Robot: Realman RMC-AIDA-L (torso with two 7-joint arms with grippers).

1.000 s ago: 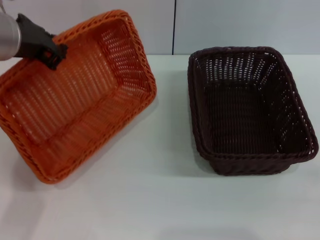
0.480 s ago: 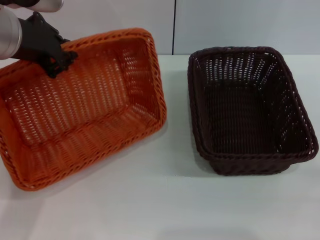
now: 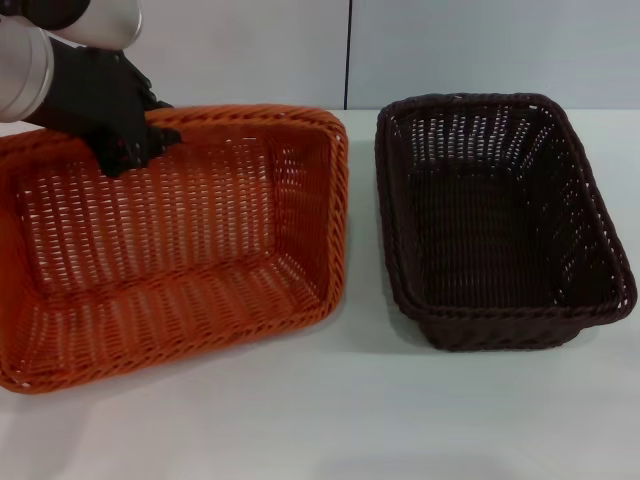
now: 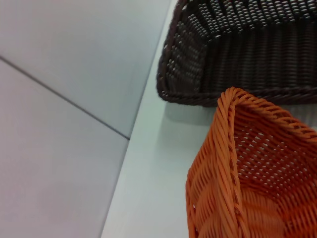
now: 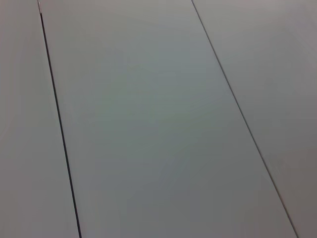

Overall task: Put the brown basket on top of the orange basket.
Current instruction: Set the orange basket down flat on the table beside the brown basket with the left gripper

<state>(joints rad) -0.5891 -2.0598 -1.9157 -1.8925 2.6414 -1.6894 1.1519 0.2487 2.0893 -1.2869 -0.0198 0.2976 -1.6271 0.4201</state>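
Note:
The orange basket (image 3: 170, 250) is at the left of the white table, its long side running left to right. My left gripper (image 3: 140, 150) is shut on its far braided rim. The brown basket (image 3: 500, 220) stands upright on the table to the right, with a narrow gap between the two. The left wrist view shows a corner of the orange basket (image 4: 257, 163) close up and the brown basket (image 4: 237, 54) beyond it. My right gripper is out of view; its wrist view shows only wall panels.
The white table (image 3: 350, 420) has bare surface in front of both baskets. A pale panelled wall (image 3: 450, 50) with a dark vertical seam stands right behind the table.
My left gripper has moved to the right with the orange basket's rim, swinging the basket round and closer to the brown basket. The brown basket has not moved.

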